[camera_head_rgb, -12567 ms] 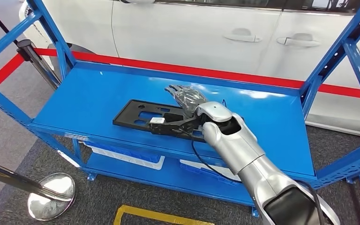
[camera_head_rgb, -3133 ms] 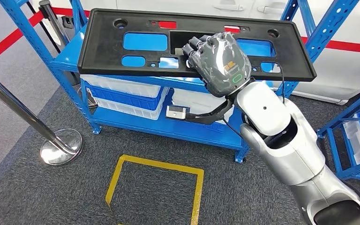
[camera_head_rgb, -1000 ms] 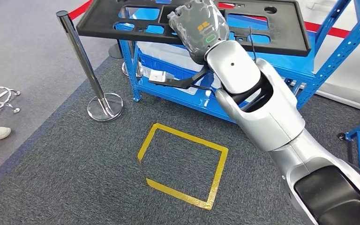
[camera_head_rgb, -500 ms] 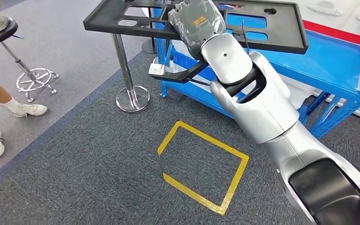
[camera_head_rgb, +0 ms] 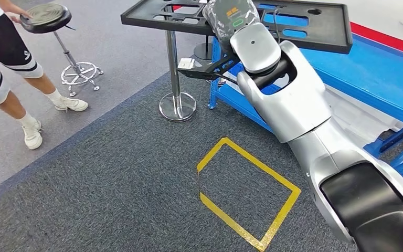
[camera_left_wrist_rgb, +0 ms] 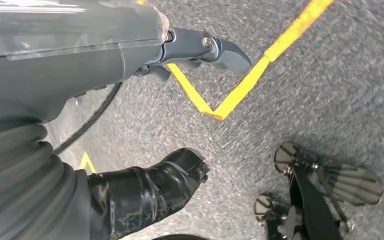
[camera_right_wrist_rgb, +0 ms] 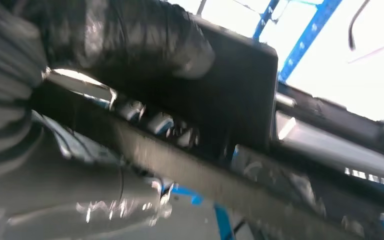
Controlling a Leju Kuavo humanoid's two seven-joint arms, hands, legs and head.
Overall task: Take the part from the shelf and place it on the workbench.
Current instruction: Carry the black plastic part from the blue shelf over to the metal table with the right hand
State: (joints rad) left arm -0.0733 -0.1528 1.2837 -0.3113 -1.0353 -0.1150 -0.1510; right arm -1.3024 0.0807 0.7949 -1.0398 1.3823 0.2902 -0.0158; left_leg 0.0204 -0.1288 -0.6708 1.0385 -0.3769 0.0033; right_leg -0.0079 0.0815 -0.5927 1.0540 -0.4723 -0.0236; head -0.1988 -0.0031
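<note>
Head view, reading left to right, gives us a person in dark shorts and white shoes standing on grey floor with a hand on a black stool, then a chrome stanchion post on its round base, then a yellow tape square on the dark carpet. Past the post we see our right hand raised high, gripping the black plastic panel; the panel lies flat and level, held up in the air, reaching out to both sides of the hand, its far end over the blue shelf. Our left hand hangs above the carpet, fingers loosely apart, holding nothing.
</note>
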